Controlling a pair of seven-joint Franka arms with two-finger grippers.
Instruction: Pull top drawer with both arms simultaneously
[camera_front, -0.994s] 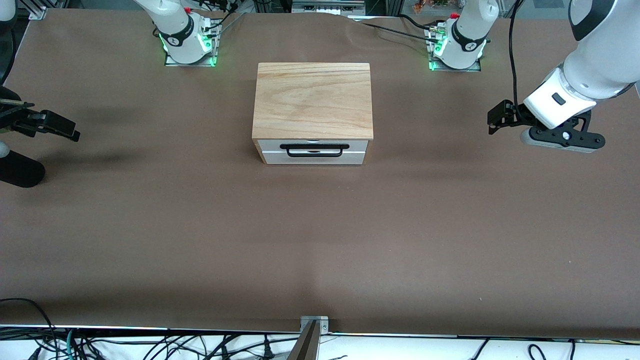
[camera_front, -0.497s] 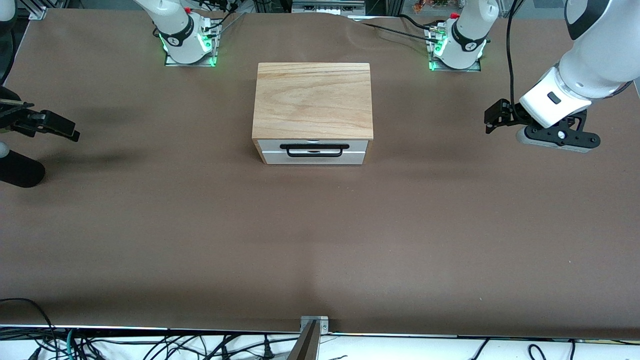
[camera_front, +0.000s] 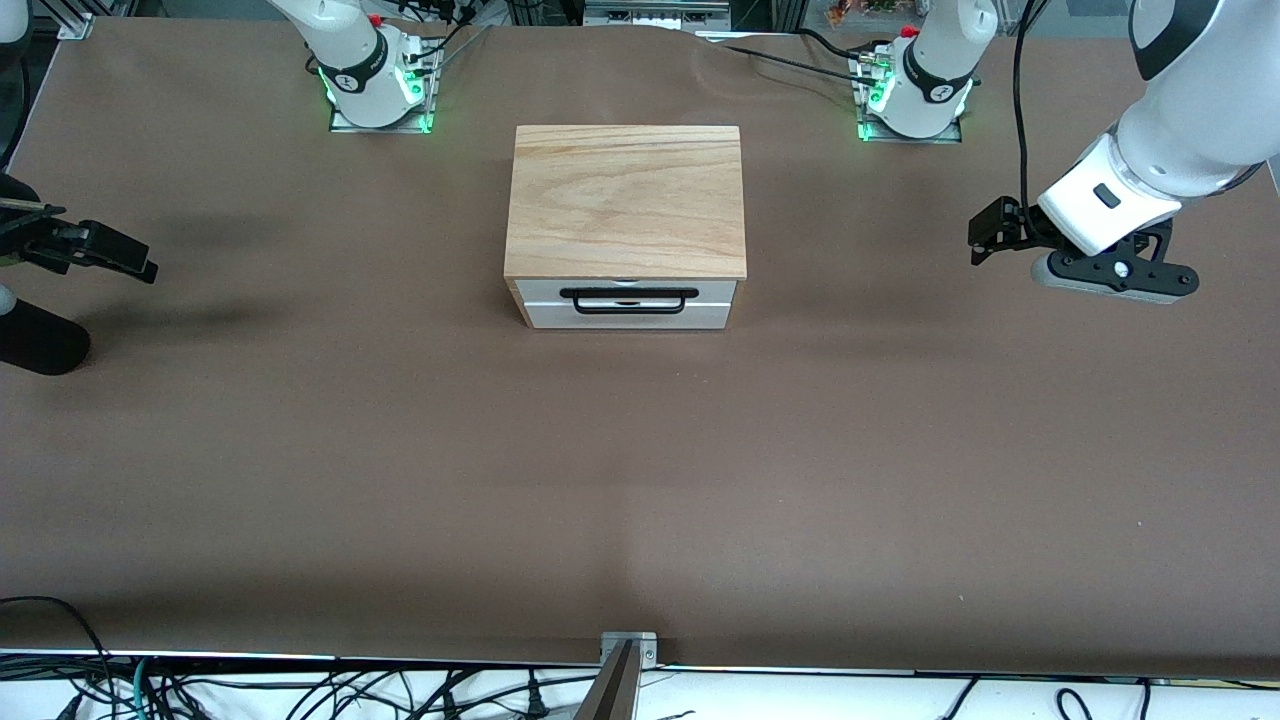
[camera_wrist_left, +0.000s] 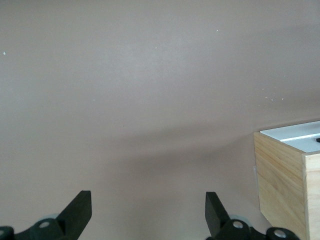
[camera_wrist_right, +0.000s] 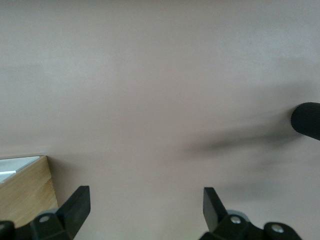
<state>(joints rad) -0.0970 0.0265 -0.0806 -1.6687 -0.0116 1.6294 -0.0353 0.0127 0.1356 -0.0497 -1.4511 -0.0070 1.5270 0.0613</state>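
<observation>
The top drawer (camera_front: 628, 320) has a white front and a wide black bar handle (camera_front: 628, 310). It sits shut in the wood-topped cabinet (camera_front: 626, 200) at the table's middle. My left gripper (camera_front: 978, 246) hangs open and empty over the table toward the left arm's end, well apart from the cabinet. In the left wrist view (camera_wrist_left: 148, 200) the drawer front (camera_wrist_left: 300, 135) shows at the edge. My right gripper (camera_front: 148, 268) is open and empty over the right arm's end. In its wrist view (camera_wrist_right: 146, 196) a cabinet corner (camera_wrist_right: 25, 192) shows.
A black rounded object (camera_front: 40, 345) lies at the right arm's end of the table, also in the right wrist view (camera_wrist_right: 306, 120). Both arm bases (camera_front: 375, 80) (camera_front: 915, 95) stand farther from the front camera than the cabinet. Brown table surface (camera_front: 640, 480) surrounds the cabinet.
My left gripper has barely moved. My right gripper has barely moved. The drawer has not moved.
</observation>
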